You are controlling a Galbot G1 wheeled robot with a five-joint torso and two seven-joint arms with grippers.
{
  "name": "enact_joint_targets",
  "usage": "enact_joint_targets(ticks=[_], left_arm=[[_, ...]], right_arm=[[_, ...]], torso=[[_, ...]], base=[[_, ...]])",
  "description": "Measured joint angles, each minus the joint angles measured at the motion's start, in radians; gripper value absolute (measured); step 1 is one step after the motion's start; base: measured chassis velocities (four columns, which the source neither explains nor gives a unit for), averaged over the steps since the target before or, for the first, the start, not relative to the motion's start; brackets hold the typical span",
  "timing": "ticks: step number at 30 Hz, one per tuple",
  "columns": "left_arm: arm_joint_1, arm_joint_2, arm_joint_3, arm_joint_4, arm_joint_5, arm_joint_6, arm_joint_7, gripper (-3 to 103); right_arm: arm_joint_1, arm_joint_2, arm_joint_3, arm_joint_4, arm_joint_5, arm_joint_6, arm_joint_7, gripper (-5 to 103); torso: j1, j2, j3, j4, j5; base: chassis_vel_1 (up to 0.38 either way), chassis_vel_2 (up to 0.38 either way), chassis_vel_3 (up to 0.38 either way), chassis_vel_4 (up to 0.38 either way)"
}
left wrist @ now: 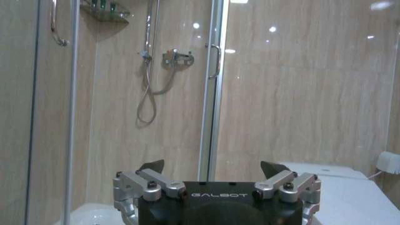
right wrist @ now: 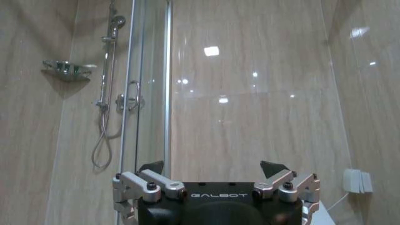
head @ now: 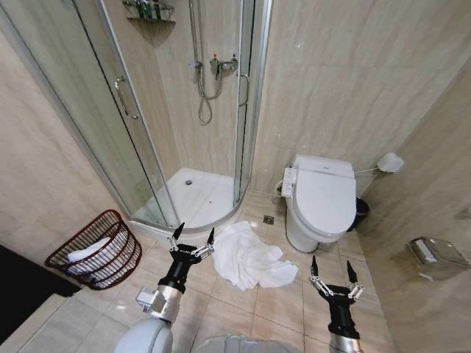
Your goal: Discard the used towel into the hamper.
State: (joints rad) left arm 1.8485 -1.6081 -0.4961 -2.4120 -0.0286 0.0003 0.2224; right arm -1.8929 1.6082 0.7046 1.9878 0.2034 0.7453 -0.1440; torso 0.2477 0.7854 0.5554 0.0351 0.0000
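Towel crumpled on floor; hamper left; both grippers spread

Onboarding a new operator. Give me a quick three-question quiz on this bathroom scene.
1. True or false: the towel already lies in the hamper.
2. The towel lies between the shower tray and: A) the toilet B) a sink C) a bathtub?
3. Are the left gripper and right gripper open or shut?

Key: 1 false, it lies on the floor; 2 A; 3 both open, holding nothing.
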Motion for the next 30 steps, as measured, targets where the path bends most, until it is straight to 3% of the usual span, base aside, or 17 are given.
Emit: enact_joint_targets(ticks=[30], left_arm=[[0.000,0.000,0.000,0.000,0.000,0.000,0.000,100]], right_arm=[[0.011,0.000,-0.003,-0.017,0.004,0.005,-0.011,100]], torso=[[-0.052,-0.119,-0.067,0.0000,0.0000]], base=[[0.000,0.000,0.000,0.000]])
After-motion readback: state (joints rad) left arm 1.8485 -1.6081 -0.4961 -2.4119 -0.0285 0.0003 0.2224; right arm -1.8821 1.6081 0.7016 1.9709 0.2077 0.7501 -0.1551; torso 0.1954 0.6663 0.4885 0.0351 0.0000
